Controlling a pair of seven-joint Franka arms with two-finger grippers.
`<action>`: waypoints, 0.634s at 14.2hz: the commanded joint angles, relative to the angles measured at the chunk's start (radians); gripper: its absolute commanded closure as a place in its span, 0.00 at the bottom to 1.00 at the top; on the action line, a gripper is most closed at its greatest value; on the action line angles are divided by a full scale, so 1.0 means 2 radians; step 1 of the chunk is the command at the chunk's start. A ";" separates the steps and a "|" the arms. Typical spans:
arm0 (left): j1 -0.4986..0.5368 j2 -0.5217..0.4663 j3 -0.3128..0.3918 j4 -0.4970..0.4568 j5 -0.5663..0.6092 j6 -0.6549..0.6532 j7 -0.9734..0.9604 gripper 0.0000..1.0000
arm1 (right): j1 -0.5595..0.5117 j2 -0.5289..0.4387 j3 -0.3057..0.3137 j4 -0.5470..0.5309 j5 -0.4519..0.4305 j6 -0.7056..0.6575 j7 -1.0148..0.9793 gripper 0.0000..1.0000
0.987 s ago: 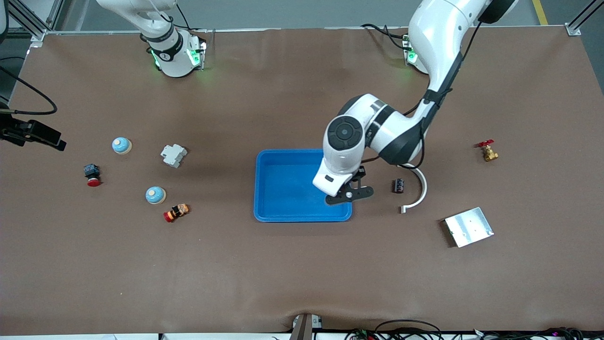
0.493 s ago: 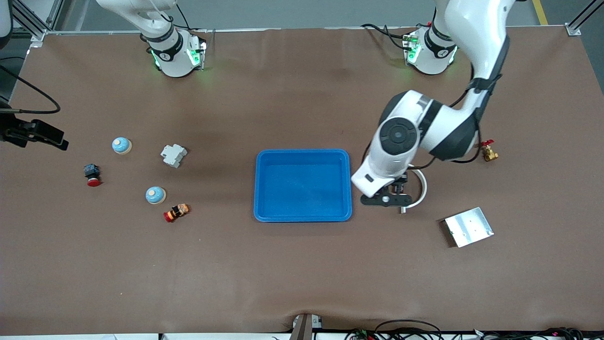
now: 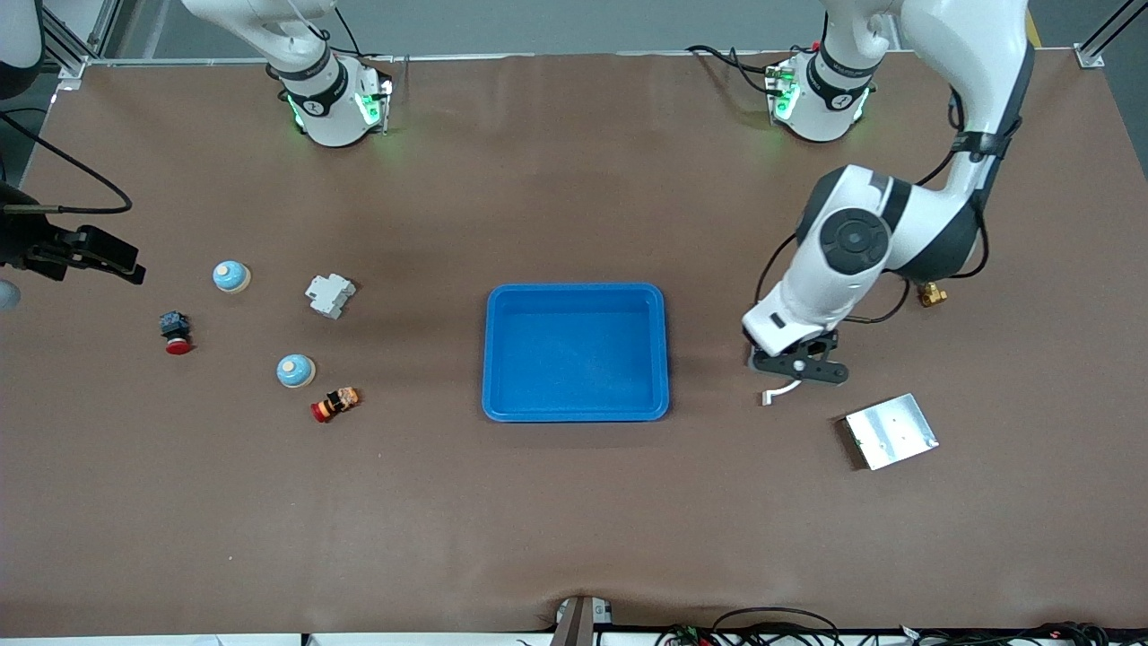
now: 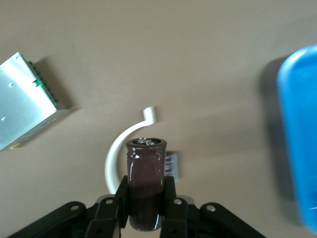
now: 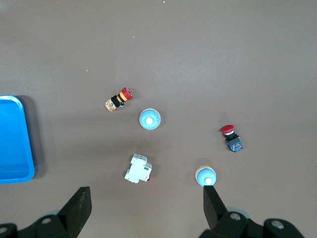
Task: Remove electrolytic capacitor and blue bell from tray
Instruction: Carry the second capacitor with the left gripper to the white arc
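Moved off the blue tray (image 3: 575, 352) toward the left arm's end of the desk (image 3: 574, 520) over the last second: left claw (image 3: 796, 370), now over the white curved bracket (image 3: 777, 392) beside the tray. Clamped on the capacitor (image 4: 145, 183), dark brown cylinder held upright between the fingers (image 4: 171, 208), metal top showing; a small dark component (image 4: 171, 165) lying on the desk just under it, next to the bracket. Grey metal plate (image 3: 891, 431) nearer the front camera, toward the left arm's end; brass valve with red handle (image 3: 931, 292) mostly hidden by the left arm. Tray empty. Right claw (image 5: 146, 206) spread wide, holding nothing, up over the right arm's end of the desk. Below it: two blue bells, one bell (image 3: 231, 276) farther from the front camera, the other bell (image 3: 295, 371) nearer, just beside a red-and-orange push button (image 3: 334, 404). White circuit breaker (image 3: 329, 294) between the bells and the tray; a second red button on a blue block (image 3: 175, 332) closer to the desk end.
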 commanded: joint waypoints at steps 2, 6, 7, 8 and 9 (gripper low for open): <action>0.057 -0.040 -0.005 -0.075 0.000 0.052 0.091 1.00 | 0.006 -0.002 -0.002 0.003 -0.009 -0.004 0.000 0.00; 0.096 -0.048 -0.004 -0.140 0.003 0.140 0.148 1.00 | -0.004 -0.001 -0.004 0.004 -0.002 -0.004 -0.005 0.00; 0.102 -0.046 -0.004 -0.156 0.005 0.164 0.155 1.00 | -0.012 -0.001 -0.002 0.004 -0.001 -0.005 -0.006 0.00; 0.107 -0.041 -0.004 -0.164 0.006 0.187 0.162 1.00 | -0.010 -0.001 -0.001 0.005 -0.005 -0.006 -0.005 0.00; 0.112 -0.033 -0.004 -0.167 0.006 0.201 0.166 1.00 | -0.007 -0.001 0.000 0.005 -0.009 -0.005 -0.002 0.00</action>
